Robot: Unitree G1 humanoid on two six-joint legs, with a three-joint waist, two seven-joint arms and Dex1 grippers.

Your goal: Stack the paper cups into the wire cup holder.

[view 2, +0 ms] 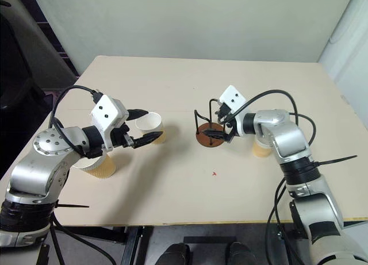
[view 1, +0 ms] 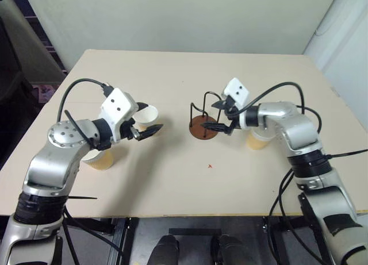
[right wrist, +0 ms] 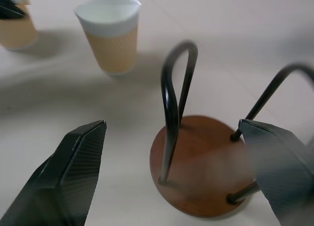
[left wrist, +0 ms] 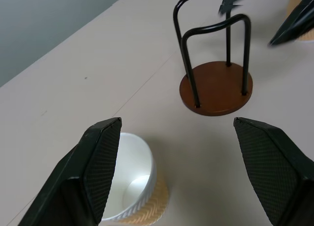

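Standing near the middle of the pale beige table (view 1: 172,196), the wire cup holder (view 1: 203,125), a round reddish-brown disc base with thin black wire loops rising upright, holds no cup. Three tan paper cups with white rims and white insides stand upright on the table, all apart from the holder. The first cup (view 2: 150,127) is left of the holder, just beside the left gripper (view 2: 142,126), whose two black fingers are spread wide and close on nothing. The second cup (view 2: 95,164) stands nearer the table's left front, partly hidden under the left arm. The third cup (view 1: 258,139) is right of the holder, behind the right forearm. The right gripper (view 1: 222,116) is at the holder, its fingers spread to either side of the base and gripping nothing.
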